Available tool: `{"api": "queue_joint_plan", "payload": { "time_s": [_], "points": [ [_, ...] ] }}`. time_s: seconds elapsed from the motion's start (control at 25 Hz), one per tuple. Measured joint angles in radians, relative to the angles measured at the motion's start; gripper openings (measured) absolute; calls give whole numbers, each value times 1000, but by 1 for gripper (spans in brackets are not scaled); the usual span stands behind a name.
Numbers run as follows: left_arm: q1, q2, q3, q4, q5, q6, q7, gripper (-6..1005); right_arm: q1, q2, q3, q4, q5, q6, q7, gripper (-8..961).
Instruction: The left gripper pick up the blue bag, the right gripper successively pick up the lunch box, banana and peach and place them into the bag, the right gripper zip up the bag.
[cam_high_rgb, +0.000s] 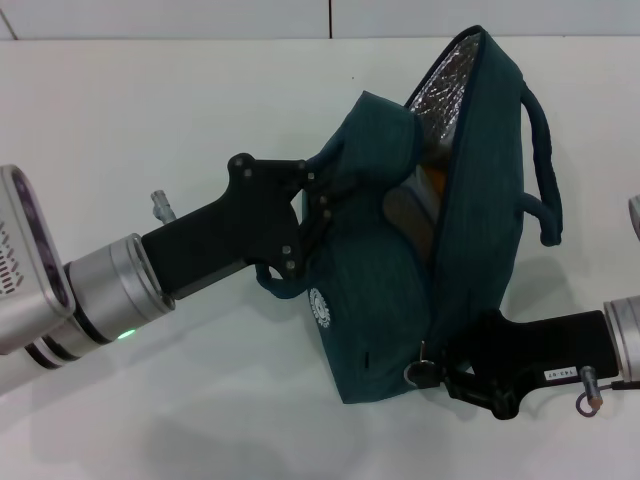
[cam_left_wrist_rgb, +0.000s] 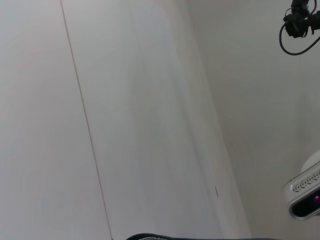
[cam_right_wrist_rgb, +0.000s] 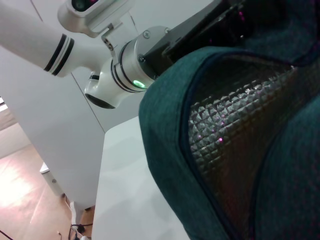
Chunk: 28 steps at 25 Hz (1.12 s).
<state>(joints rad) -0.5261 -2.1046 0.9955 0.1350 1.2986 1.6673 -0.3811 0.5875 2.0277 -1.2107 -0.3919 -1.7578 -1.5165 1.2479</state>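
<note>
Bag (cam_high_rgb: 455, 210) stands on the white counter (cam_high_rgb: 150, 120), tilted, mouth partly open toward the far side. Silver foil lining (cam_high_rgb: 445, 75) shows at the upper end of the opening; the right wrist view shows the same quilted lining (cam_right_wrist_rgb: 235, 125) close up, framed by the teal fabric edge. An orange-yellow patch (cam_high_rgb: 432, 180) is visible inside the gap, probably the banana; it cannot be made out fully. Lunch box shows partly in the opening; peach cannot be seen.

Left pincer (cam_high_rgb: 318, 205) comes in from the left, pressed together on the near flap of the bag beside one rolled handle, fabric bunched at the grip. A green light (cam_high_rgb: 126, 334) glows on its silver arm; the right wrist view shows that arm (cam_right_wrist_rgb: 125, 70) reaching to the bag's far side.

Right pincer (cam_high_rgb: 450, 378) is low at the bag's near right corner, at the end of the zipper line. The metal ring pull (cam_high_rgb: 418, 372) sits right at its tip, touching or nearly so. Whether its fingers are spread or pinching the pull, I cannot tell.

Second handle (cam_high_rgb: 540, 170) arches free off the bag's right side. White round logo (cam_high_rgb: 320, 308) faces the left.

Left wrist view shows wall panels and a dark sliver at the frame edge.
</note>
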Motion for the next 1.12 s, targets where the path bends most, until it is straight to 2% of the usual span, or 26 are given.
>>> {"api": "queue_joint_plan", "payload": {
  "time_s": [0.16,0.28,0.64,0.92,1.12],
  "points": [
    [4,0,-2,0,-2,-1,1,45,-24,0,-7,-26,30,-15,-56,56],
    [11,0,-7,0,-4,-4,12,45,-58,-3,-7,-55,71,-34,-96,4],
    [8,0,-8,-19,-7,-22,52,45,-162,-11,3,-130,203,-113,-255,4],
    [6,0,-9,-22,-12,-24,67,45,-184,-11,0,-125,280,-125,-337,4],
    [3,-3,-7,-58,-112,-23,89,45,-177,-12,-16,-121,260,-126,-340,4]
  ]
}}
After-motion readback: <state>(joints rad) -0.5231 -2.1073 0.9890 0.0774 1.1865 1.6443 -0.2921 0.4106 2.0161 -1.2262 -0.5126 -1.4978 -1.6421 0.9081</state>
